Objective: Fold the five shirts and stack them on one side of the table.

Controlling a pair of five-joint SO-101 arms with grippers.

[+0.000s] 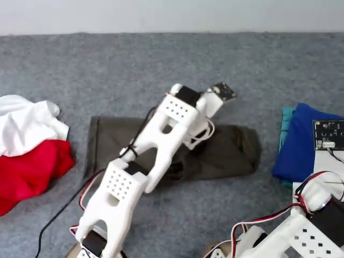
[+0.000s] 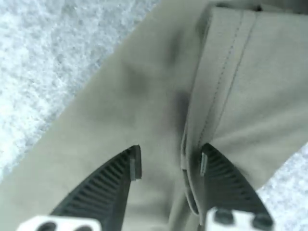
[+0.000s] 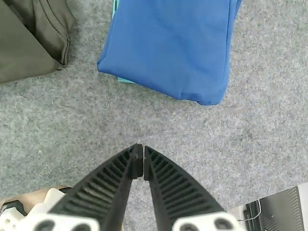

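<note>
Olive shirt lies part-folded at tabletop centre; soft, limp, light. I judge stitched hem fold best hold. Left jaws spread astride that fold, not yet pinching. Right jaws pressed together, empty, near blue shirt at 3 o'clock.

Olive shirt lies part-folded (blue shirt folded nearby)
</note>
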